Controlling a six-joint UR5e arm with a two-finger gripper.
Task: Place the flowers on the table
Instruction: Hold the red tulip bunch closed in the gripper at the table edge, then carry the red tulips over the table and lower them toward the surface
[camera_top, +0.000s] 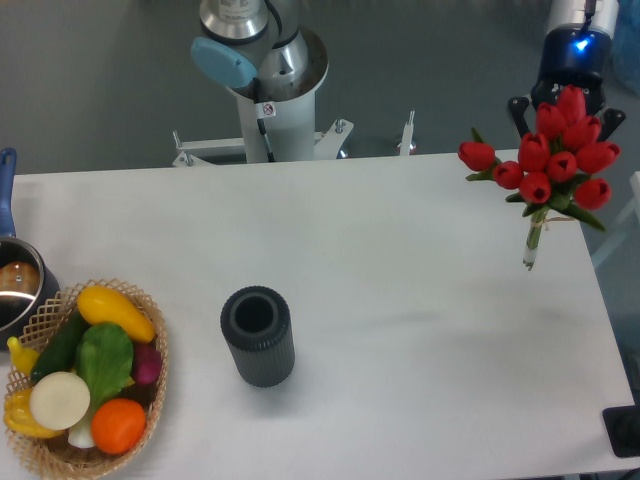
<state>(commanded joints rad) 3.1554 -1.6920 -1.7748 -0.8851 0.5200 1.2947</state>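
Note:
The flowers (555, 160), a bunch of red tulips with green leaves and tied green stems, hang at the far right above the table (400, 260). The heads are up and the stem ends (529, 258) point down toward the tabletop near its right edge. My gripper (565, 112) is right behind the tulip heads, its black knuckles showing on either side of them and a blue light above. The fingertips are hidden by the blooms, but the bunch stays upright in the air, so the gripper is closed on it.
A dark grey ribbed cylinder vase (258, 335) stands in the front middle. A wicker basket (150, 320) of vegetables sits at the front left, with a metal pot (15, 285) behind it. The arm's base (270, 90) stands behind the far edge. A black object (622, 430) is at the front right corner.

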